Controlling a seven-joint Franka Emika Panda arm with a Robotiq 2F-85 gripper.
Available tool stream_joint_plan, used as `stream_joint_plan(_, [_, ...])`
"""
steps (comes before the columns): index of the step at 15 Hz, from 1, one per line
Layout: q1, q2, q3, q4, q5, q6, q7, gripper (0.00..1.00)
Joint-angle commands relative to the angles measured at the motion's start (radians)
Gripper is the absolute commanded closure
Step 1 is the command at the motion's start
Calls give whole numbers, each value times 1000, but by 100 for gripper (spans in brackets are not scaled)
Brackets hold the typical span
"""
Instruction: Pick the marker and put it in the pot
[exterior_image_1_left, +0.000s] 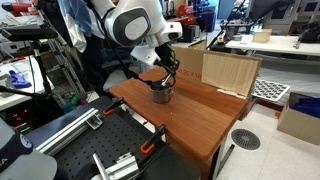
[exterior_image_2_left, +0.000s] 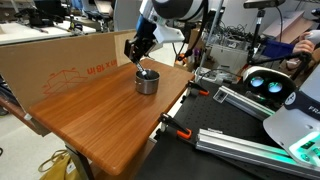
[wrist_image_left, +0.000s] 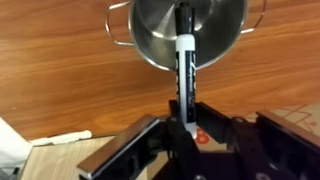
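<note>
The small silvery pot (exterior_image_1_left: 160, 93) stands on the wooden table (exterior_image_1_left: 200, 115) and shows in both exterior views (exterior_image_2_left: 147, 82). My gripper (exterior_image_1_left: 166, 66) hangs right above it (exterior_image_2_left: 138, 52). In the wrist view the gripper (wrist_image_left: 182, 118) is shut on the slim black marker (wrist_image_left: 184, 60), which has a white band. The marker points down at a slant through the pot's opening (wrist_image_left: 150, 30). Its tip is inside the pot, below the rim.
A large cardboard box (exterior_image_1_left: 228, 70) stands along the table's far side (exterior_image_2_left: 70, 60), close behind the pot. Metal rails and clamps (exterior_image_2_left: 190, 132) line the table's edge. A black-and-white checkerboard plate (exterior_image_1_left: 268, 90) lies beyond the box.
</note>
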Motion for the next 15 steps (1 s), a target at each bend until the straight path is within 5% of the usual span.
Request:
stream_joint_plan(1, [70, 38, -78, 40, -51, -1, 66, 50])
stream_joint_plan(3, [93, 45, -102, 57, -60, -22, 89, 45])
stream_joint_plan(9, [127, 54, -135, 82, -70, -45, 117, 2])
stream_joint_plan(15, [135, 40, -148, 89, -80, -101, 135, 0])
